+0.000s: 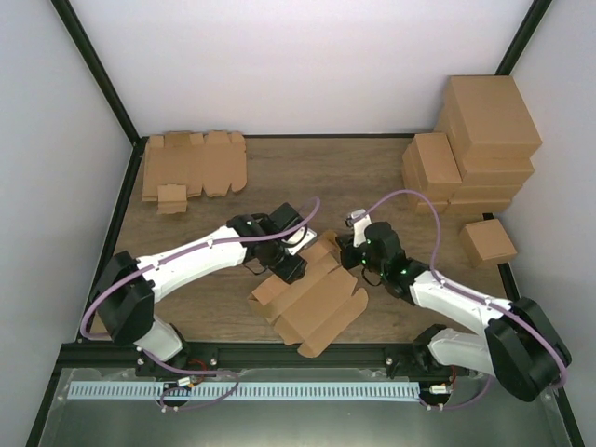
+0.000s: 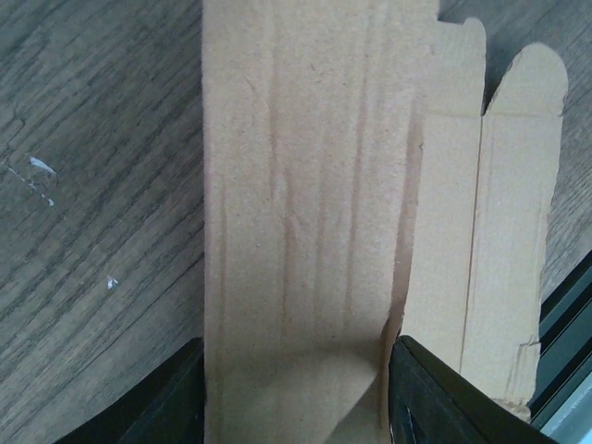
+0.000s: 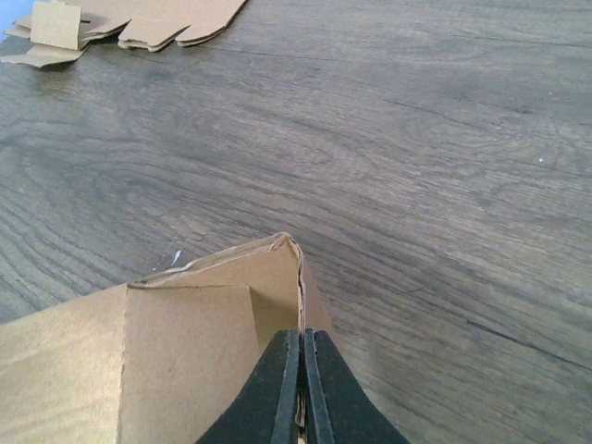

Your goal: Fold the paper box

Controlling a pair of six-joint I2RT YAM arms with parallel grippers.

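The paper box (image 1: 317,303) is a flat, creased brown cardboard cutout near the table's front middle. My left gripper (image 1: 287,265) is at its upper left part. In the left wrist view a long panel of the box (image 2: 305,185) fills the gap between the two black fingers (image 2: 176,398), touches both, and buckles by the right one. My right gripper (image 1: 349,253) is at the box's far right corner. In the right wrist view it (image 3: 302,335) is shut on the thin raised edge of a cardboard flap (image 3: 185,361).
A stack of flat cardboard cutouts (image 1: 191,166) lies at the back left. Blocky brown cartons (image 1: 484,140) are piled at the back right, with a small one (image 1: 488,242) in front of them. The black front rail (image 2: 573,370) runs close to the box.
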